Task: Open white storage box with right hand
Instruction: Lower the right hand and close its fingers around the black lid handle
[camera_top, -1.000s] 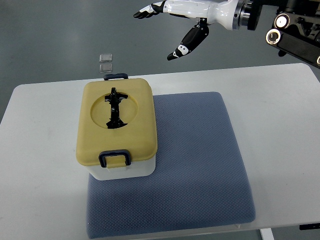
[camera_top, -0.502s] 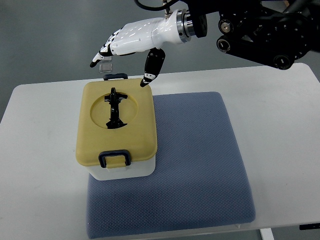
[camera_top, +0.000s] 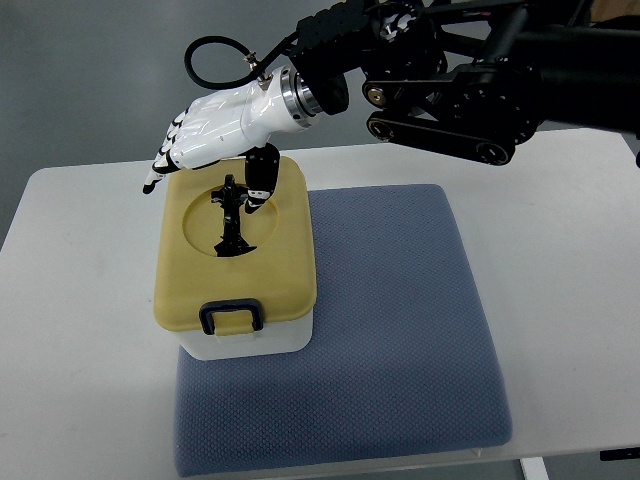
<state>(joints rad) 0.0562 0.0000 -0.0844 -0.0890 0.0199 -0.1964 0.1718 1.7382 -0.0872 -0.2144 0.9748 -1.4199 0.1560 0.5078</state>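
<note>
Hidden or unclear: the right hand (camera_top: 215, 140) covers the far edge of the storage box (camera_top: 236, 258), so any far latch there cannot be seen. Whether the palm or fingers actually touch the lid (camera_top: 270, 262) cannot be told from this steep view. The fingertips (camera_top: 152, 185) hang past the box's far-left corner. The black right arm (camera_top: 450, 70) is cut off by the top and right frame edges. The box's white body shows only as a narrow strip below the lid on the near side.

Position: the box sits on the left part of a blue-grey mat (camera_top: 390, 330), its left side overhanging onto the white table (camera_top: 80, 330). The yellow lid is closed; a dark latch (camera_top: 231, 318) sits at the near edge, and a black folded handle (camera_top: 232, 216) lies in the round recess on top.

Hand: white, fingers extended and loosely spread toward the left, grasping nothing. The dark thumb (camera_top: 262, 180) points down over the far rim of the recess, just beside the handle's far end.
</note>
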